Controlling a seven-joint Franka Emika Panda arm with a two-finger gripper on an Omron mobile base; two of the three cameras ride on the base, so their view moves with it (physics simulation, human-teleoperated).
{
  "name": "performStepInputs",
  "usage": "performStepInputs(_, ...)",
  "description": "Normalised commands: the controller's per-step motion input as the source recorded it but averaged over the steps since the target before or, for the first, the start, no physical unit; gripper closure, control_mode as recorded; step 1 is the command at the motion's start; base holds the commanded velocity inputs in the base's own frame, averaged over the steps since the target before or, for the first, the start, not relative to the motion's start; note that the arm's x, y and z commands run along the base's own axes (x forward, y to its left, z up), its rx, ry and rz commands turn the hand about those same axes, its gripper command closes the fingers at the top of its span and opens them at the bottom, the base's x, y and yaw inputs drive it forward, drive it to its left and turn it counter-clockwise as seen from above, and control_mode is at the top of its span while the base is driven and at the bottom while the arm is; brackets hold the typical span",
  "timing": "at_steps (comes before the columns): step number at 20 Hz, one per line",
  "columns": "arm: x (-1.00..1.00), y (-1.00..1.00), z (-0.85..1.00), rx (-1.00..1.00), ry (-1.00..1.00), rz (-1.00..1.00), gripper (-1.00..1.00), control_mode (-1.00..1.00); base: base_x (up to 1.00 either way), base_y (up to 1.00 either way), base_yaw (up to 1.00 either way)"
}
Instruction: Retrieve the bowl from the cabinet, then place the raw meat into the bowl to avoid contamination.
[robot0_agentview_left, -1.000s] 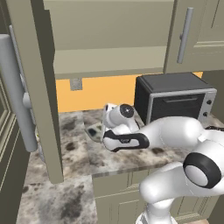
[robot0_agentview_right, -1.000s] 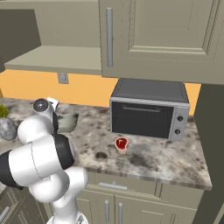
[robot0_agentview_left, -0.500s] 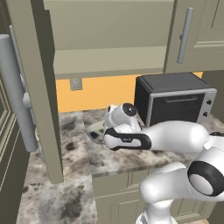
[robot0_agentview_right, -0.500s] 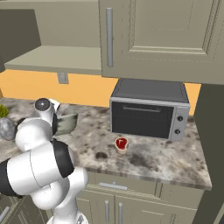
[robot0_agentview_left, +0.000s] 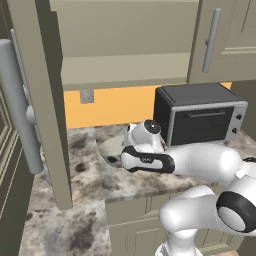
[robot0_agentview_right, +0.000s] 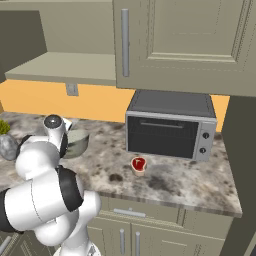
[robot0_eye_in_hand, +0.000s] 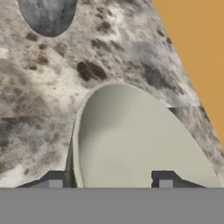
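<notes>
Pincer (robot0_eye_in_hand: 110, 183) is standing released as I am watching, its two tips straddling the near rim of the bowl (robot0_eye_in_hand: 135, 140), one outside and one inside. Bowl is tipped, still settling on the speckled counter (robot0_agentview_right: 170, 175), left of the toaster oven (robot0_agentview_right: 170, 125). Raw meat (robot0_agentview_right: 139, 163) is lying on the counter in front of the oven, well apart from the bowl.

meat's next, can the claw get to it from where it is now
Probably yes. The meat lies alone on the open counter before the oven, nothing over it. The claw sits at the bowl, jaws apart.
</notes>
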Motion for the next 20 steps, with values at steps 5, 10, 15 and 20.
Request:
performStepInputs(5, -0.08, -0.09, -0.27, 0.0, 0.06, 0.0, -1.0, -1.0, 0.0, 0.0, 0.0)
performStepInputs(10, -0.08, -0.06, -0.23, 0.0, 0.08, 0.0, -1.0, -1.0, 0.0, 0.0, 0.0)
performStepInputs(15, -0.13, -0.07, -0.01, 0.0, 0.13, 0.0, -1.0, -1.0, 0.0, 0.0, 0.0)
performStepInputs(20, -0.1, -0.05, 0.22, 0.0, 0.03, 0.0, -1.0, -1.0, 0.0, 0.0, 0.0)
